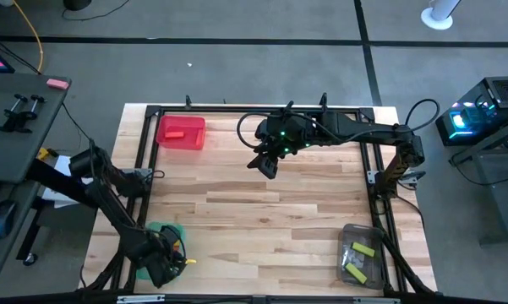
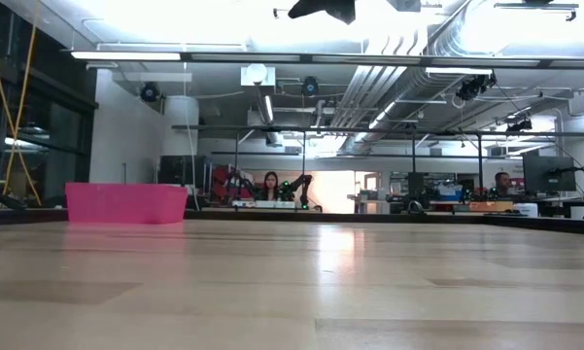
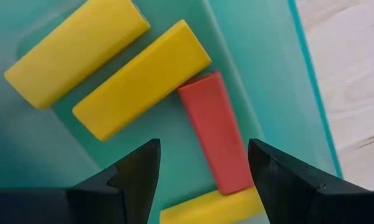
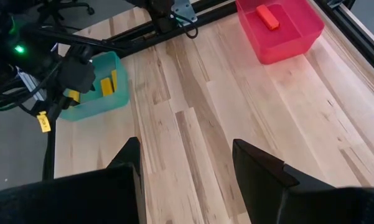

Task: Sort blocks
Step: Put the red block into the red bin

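Observation:
My left gripper [image 1: 165, 257] hangs open over the green tray [image 1: 162, 230] at the table's near left corner. In the left wrist view the left gripper [image 3: 202, 149] has its fingers on either side of a red block [image 3: 215, 124], above it and apart from it. The block lies flat on the tray floor [image 3: 261, 56] among three yellow blocks [image 3: 74, 50] [image 3: 140, 78] [image 3: 211, 208]. My right gripper [image 1: 266, 162] hovers open above the bare table, right of the red tray [image 1: 194, 139], which holds one red block [image 1: 175, 133].
A clear tray [image 1: 348, 232] at the near right corner holds light green blocks [image 1: 363, 250]. A black frame [image 1: 237, 110] runs along the table's edges. The wooden middle [image 1: 254, 219] lies between the trays. In the low view the red tray [image 2: 126, 202] stands at the far left, with people beyond the table.

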Available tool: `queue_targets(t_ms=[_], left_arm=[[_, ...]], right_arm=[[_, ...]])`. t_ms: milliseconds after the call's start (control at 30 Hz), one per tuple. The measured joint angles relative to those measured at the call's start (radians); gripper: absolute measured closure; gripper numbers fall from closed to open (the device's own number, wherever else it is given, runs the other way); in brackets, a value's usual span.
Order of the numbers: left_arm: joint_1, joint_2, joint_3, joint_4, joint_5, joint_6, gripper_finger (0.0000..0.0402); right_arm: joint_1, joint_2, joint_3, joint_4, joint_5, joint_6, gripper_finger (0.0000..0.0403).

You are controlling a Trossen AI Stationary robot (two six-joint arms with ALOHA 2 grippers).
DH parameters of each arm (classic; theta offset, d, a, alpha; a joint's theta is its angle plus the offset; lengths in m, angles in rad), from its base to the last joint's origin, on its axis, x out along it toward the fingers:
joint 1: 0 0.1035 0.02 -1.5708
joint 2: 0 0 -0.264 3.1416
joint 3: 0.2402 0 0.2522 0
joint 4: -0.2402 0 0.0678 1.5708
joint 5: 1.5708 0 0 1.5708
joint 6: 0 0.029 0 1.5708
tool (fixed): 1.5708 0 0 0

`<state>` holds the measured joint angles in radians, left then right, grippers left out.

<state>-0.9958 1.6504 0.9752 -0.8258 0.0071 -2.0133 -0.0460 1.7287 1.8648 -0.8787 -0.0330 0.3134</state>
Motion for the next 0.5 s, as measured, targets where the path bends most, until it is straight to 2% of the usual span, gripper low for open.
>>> queue_targets(t_ms=[200, 400, 500], left_arm=[[0.0, 0.006, 0.0, -0.01, 0.0, 0.007, 0.0175], [0.0, 0.005, 0.0, -0.145, 0.084, 0.045, 0.0175], [0.001, -0.012, 0.002, -0.131, 0.089, 0.063, 0.0175]], right_arm=[[0.0, 0.0, 0.0, 0.0, 0.0, 0.0, 0.0262], [0.0, 0.0, 0.0, 0.0, 0.0, -0.008, 0.0262], [0.0, 0.0, 0.0, 0.0, 0.0, -0.008, 0.0262]])
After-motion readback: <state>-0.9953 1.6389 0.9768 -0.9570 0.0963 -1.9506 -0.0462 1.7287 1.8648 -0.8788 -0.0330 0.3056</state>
